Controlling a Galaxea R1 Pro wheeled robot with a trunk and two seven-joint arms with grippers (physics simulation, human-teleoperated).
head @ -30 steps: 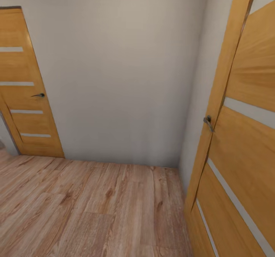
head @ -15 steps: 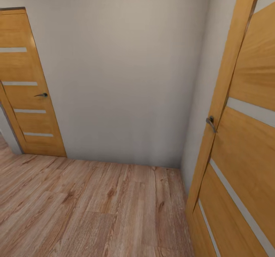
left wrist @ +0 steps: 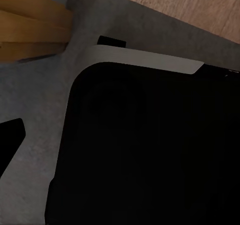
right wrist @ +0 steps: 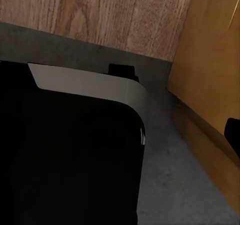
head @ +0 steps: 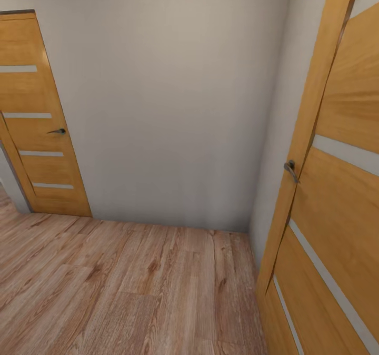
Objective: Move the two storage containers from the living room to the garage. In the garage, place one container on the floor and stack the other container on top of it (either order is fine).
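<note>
Grippers' opening cannot be told. From the head, a plain grey-white wall (head: 173,97) stands between two orange wooden doors (head: 37,118) above light wood plank floor (head: 121,286), unchanged from half a second ago. Both wrist cameras look onto the robot's dark base (left wrist: 150,150) over grey shadowed ground (right wrist: 170,185).

Home hallway — wooden doors (head: 37,118), plank floor (head: 131,286)

Head faces wall (head: 168,107); wrists close above, probably, robot base (left wrist: 150,150).
</note>
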